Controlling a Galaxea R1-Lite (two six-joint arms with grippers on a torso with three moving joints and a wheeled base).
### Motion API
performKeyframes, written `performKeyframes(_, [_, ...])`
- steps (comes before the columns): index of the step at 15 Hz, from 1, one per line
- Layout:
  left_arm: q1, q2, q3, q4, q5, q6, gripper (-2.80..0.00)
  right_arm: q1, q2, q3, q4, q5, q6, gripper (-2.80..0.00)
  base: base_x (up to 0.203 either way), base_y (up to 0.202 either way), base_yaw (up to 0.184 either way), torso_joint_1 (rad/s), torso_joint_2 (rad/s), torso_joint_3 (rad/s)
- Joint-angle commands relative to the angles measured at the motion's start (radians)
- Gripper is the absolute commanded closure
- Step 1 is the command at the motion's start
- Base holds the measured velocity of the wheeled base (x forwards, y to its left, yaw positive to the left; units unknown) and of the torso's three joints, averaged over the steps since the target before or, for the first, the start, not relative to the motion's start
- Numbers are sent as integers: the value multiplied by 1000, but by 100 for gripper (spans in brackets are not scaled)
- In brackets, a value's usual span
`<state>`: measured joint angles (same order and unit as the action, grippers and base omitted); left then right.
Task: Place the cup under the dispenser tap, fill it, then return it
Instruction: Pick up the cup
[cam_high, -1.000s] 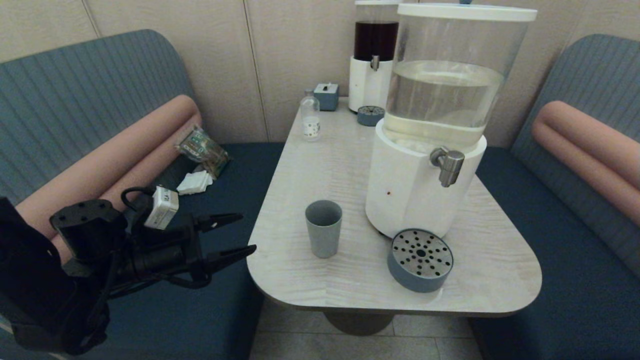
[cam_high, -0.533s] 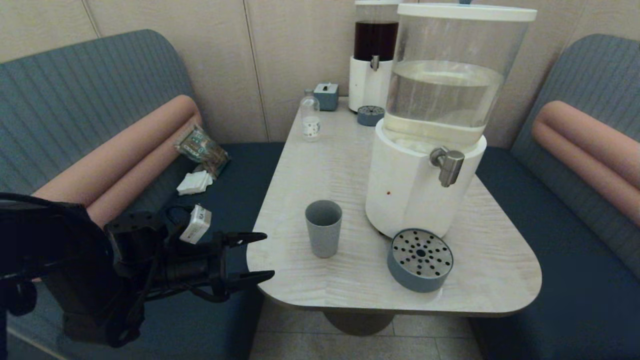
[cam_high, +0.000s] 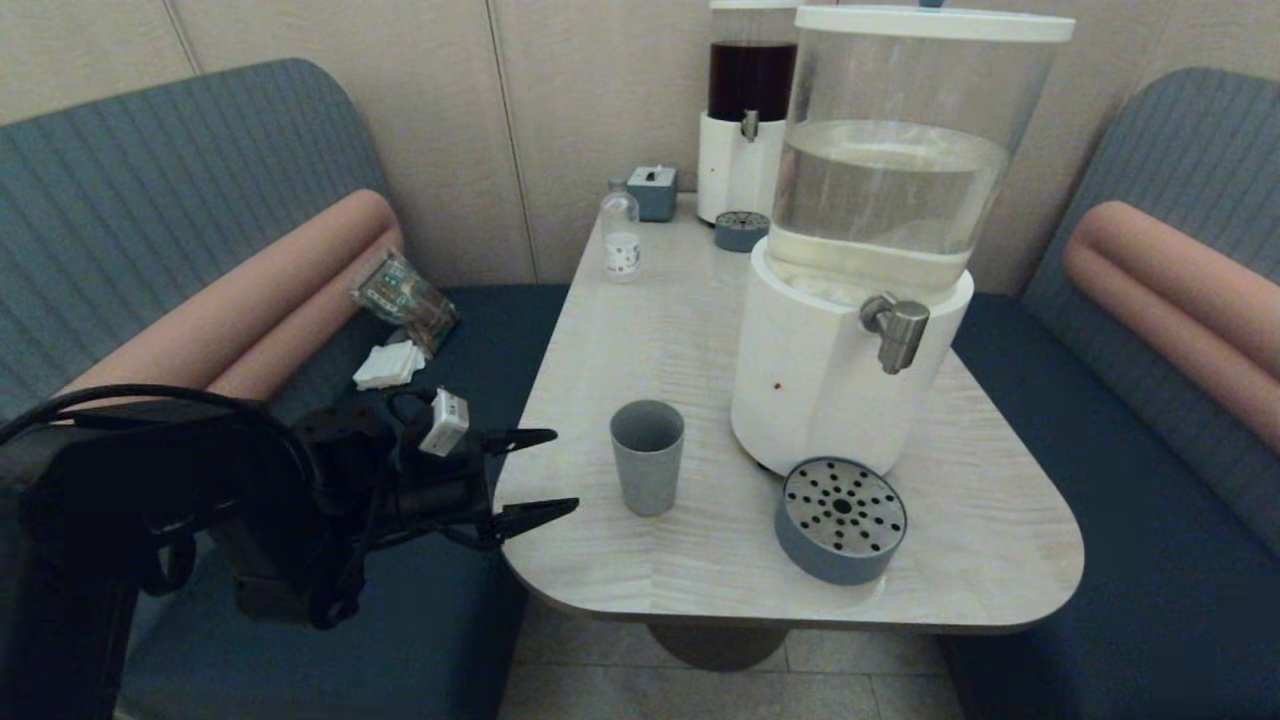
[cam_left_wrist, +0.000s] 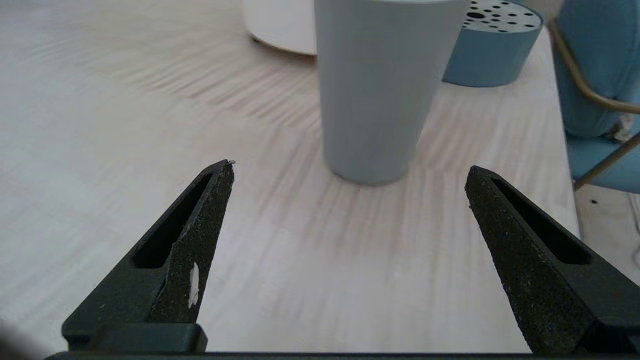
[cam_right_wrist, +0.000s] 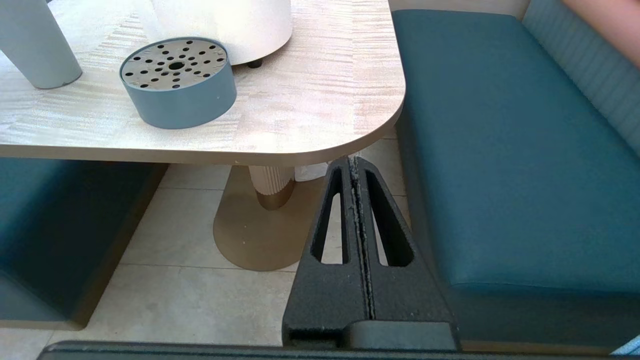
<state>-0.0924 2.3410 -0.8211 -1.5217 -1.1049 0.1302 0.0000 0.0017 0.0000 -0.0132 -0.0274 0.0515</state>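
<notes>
Left gripper (cam_high: 553, 472), fingers apart at your table edge: the upright cup (cam_high: 647, 456) stands near at 3 o'clock, centred between them, untouched.

Your left gripper (cam_high: 545, 472) reaches in level from the left on its dark arm with its two fingers (cam_left_wrist: 200, 235) spread wide apart and holding nothing, while your right gripper (cam_right_wrist: 355, 162) hangs low, its fingers pressed together.
</notes>
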Motion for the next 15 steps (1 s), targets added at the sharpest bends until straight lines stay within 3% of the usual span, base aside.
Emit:
performKeyframes(1, [-39, 33, -47, -8, 10, -3, -280, 0, 1, 0, -1, 0, 1, 0, 0, 0, 0, 0, 0, 0])
performKeyframes(3, [-77, 51, -88, -8, 65, -14, -280, 0, 1, 1, -1, 0, 1, 0, 0, 0, 0, 0, 0, 0])
performKeyframes(7, [-160, 77, -126, -8, 109, -34, -280, 0, 1, 0, -1, 0, 1, 0, 0, 0, 0, 0, 0, 0])
performKeyframes(13, [-212, 172, -251, -8, 173, -53, -280, 0, 1, 0, -1, 0, 1, 0, 0, 0, 0, 0, 0, 0])
performKeyframes(14, [-214, 187, -281, -8, 197, -55, 0, 0, 1, 1, -1, 0, 1, 0, 0, 0, 0, 0, 0, 0])
performKeyframes(15, [-217, 197, -309, -8, 230, -57, 0, 0, 1, 0, -1, 0, 1, 0, 0, 0, 0, 0, 0, 0])
